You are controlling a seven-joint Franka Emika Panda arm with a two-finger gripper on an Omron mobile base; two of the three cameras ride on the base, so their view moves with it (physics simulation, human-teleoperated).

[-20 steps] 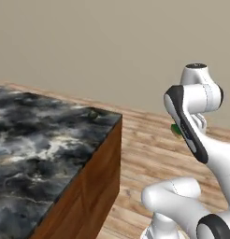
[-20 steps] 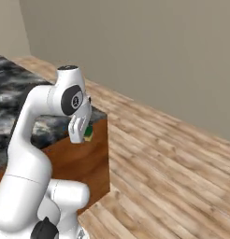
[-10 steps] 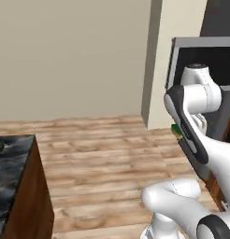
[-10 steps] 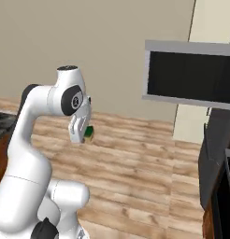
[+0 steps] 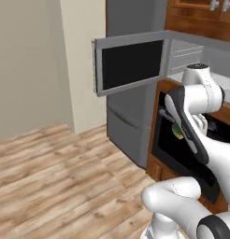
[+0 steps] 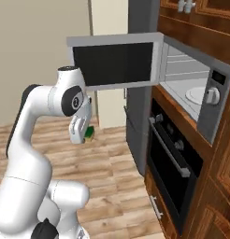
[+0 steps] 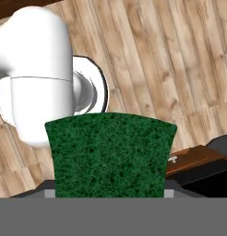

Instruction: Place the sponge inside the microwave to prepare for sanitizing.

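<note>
The sponge (image 7: pixel 110 156) turns its dark green scrub face to the hand view, clamped between the fingers. In the right base view, the sponge (image 6: pixel 90 133) shows yellow and green at my gripper (image 6: pixel 87 134), which is shut on it and hangs over the wooden floor, left of the appliances. In the left base view the sponge (image 5: pixel 177 132) peeks out behind the forearm. The microwave (image 6: pixel 208 109) stands up at the right with its dark glass door (image 6: pixel 114 63) swung wide open. Its grey interior holds a white round plate (image 6: pixel 197 94). The door (image 5: pixel 131 65) is also plain in the left base view.
A black oven (image 6: pixel 175 161) with knobs and a horizontal handle sits directly below the microwave. A tall grey fridge (image 5: pixel 128 123) stands beside them, and wooden cabinets (image 6: pixel 196 18) run above. Open wooden floor (image 5: pixel 51 172) lies to the left.
The base has turned, so both base views have swept right: the dark stone counter has left the picture and the open microwave, oven and fridge have come in. The sponge stays in the gripper.
</note>
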